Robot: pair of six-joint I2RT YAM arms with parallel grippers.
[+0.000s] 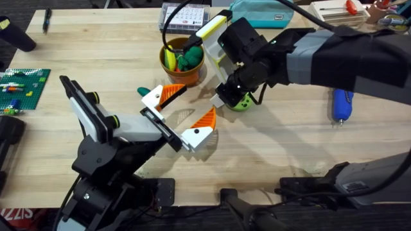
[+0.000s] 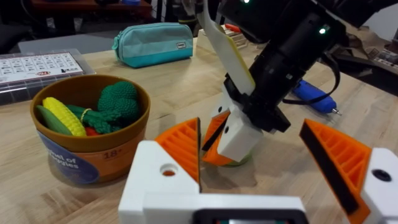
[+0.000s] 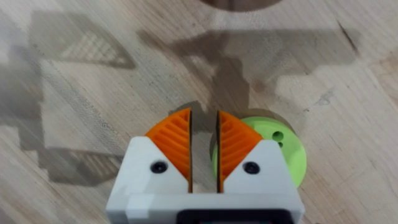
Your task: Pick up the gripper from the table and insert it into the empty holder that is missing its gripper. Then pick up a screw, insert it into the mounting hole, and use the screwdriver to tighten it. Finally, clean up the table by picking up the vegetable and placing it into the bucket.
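The lime-green vegetable [image 1: 244, 102] lies on the table right of the bucket [image 1: 182, 64], an orange-brown pot holding yellow and dark green toys. My right gripper [image 1: 226, 97] hangs low over the vegetable's left edge. Its orange pads [image 3: 177, 144] are part open with a small gap between them, and the vegetable [image 3: 283, 149] sits beside them, not between. My left gripper [image 1: 182, 110] is open and empty, facing the right gripper [image 2: 231, 134], the vegetable [image 2: 244, 160] and the bucket [image 2: 93, 152]. The blue screwdriver [image 1: 341, 106] lies far right. The holder and screw are out of view.
A clear compartment box [image 1: 185, 16] and a teal pouch [image 1: 260, 13] sit behind the bucket. A green brick plate [image 1: 19, 90] lies at the left edge. Bare wood stretches between the vegetable and the screwdriver [image 2: 314, 96].
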